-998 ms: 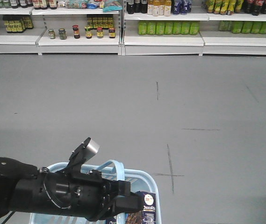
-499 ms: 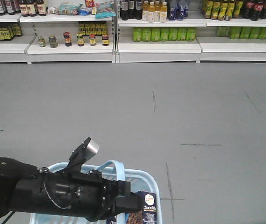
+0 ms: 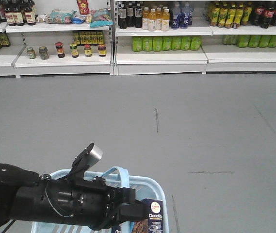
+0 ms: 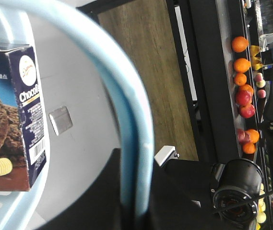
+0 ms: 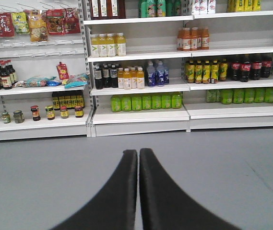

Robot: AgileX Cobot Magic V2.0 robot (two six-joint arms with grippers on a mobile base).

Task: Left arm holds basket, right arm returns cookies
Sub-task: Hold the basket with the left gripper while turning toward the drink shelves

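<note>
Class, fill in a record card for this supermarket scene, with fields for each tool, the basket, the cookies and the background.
basket: light blue, slotted sides
cookies: upright inside basket, near its right rim
left tool: shut on basket handle
right tool: shut, empty, facing shelves
background: bottles and jars on shelves
</note>
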